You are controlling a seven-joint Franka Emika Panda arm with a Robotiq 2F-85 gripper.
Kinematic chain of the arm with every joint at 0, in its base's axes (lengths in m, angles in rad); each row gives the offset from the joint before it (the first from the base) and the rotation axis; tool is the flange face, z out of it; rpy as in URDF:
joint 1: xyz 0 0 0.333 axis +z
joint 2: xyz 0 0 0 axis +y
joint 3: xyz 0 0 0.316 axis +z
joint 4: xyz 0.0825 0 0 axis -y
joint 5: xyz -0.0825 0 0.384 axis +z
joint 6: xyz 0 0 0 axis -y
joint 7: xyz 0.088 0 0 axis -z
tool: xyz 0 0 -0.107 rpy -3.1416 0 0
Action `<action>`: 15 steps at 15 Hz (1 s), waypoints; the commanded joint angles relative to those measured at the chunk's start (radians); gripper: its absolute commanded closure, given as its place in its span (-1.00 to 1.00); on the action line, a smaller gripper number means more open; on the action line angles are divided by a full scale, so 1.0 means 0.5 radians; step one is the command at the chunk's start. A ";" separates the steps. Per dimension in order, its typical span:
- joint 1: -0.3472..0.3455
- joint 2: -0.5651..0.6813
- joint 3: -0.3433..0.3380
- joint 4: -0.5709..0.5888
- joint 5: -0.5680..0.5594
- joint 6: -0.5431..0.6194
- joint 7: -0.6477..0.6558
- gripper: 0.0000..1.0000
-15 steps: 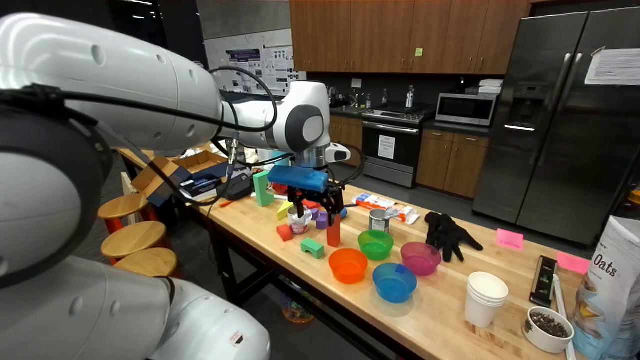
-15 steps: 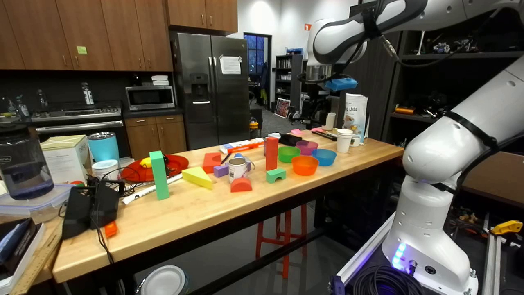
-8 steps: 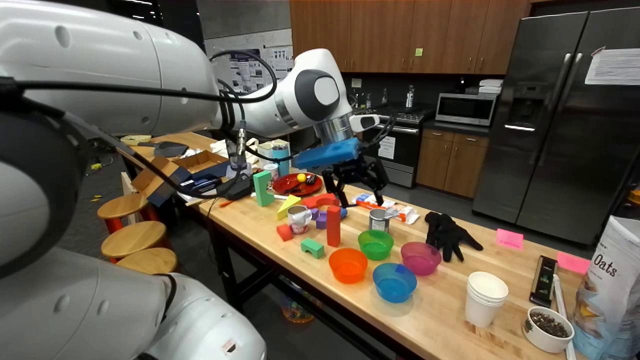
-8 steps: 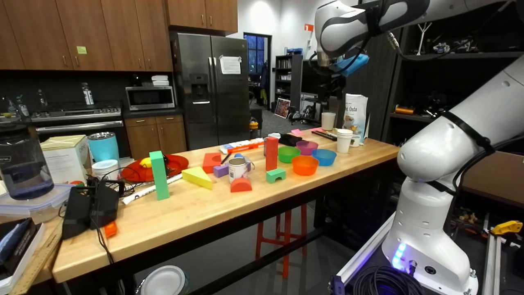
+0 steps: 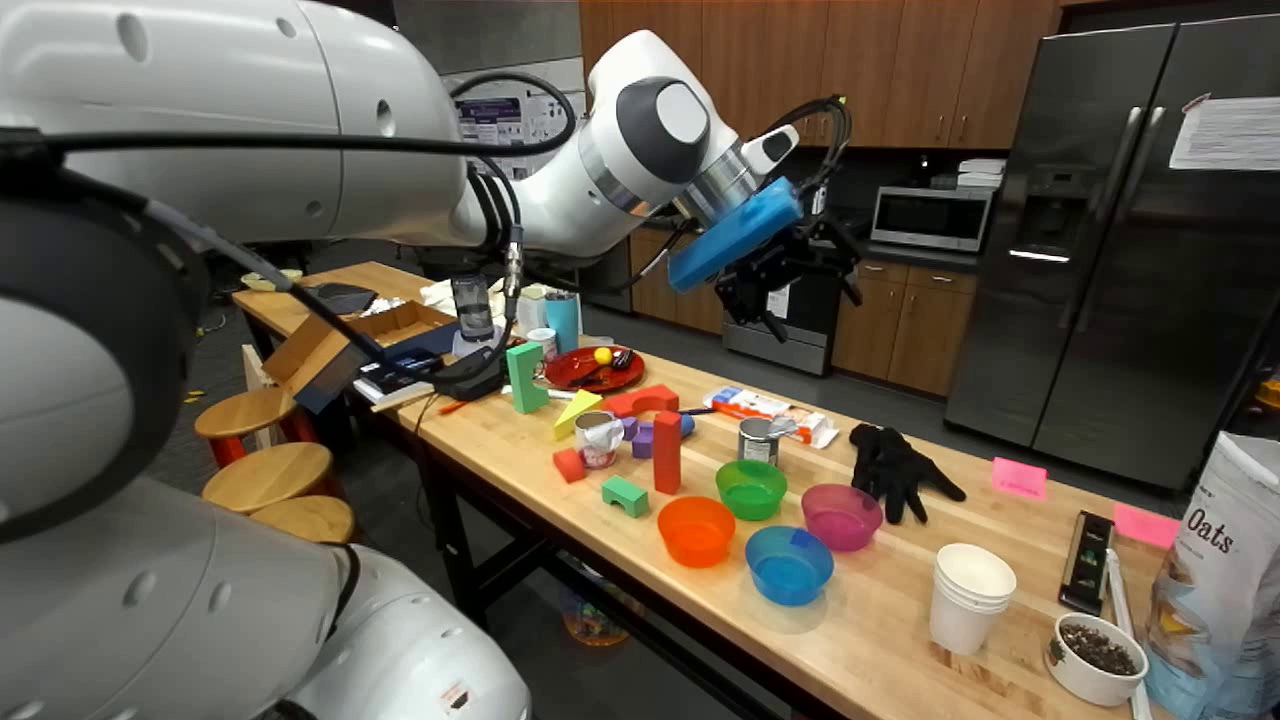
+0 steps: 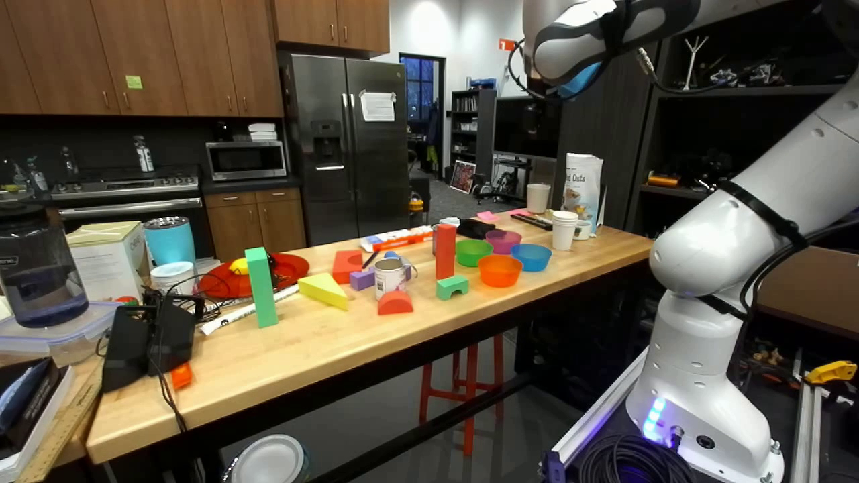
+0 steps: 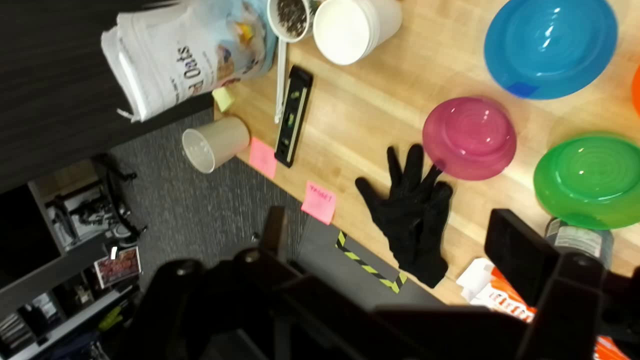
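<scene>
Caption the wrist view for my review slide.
Open, empty black gripper framing a black fabric glove beside a round magenta bowl on a pale wooden tabletop.

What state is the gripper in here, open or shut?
The gripper is open: in the wrist view its two fingers stand wide apart, with nothing gripped between them.

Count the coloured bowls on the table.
4, clustered: in an exterior view, the orange bowl front left, blue bowl front right, green bowl back left, magenta bowl back right.
</scene>
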 commanded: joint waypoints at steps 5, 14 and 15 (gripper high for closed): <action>0.021 0.242 -0.134 0.241 -0.092 0.417 -0.300 -1.00; 0.092 0.468 -0.258 0.476 0.102 1.026 -0.764 -1.00; 0.100 0.486 -0.262 0.496 0.145 1.041 -0.824 -1.00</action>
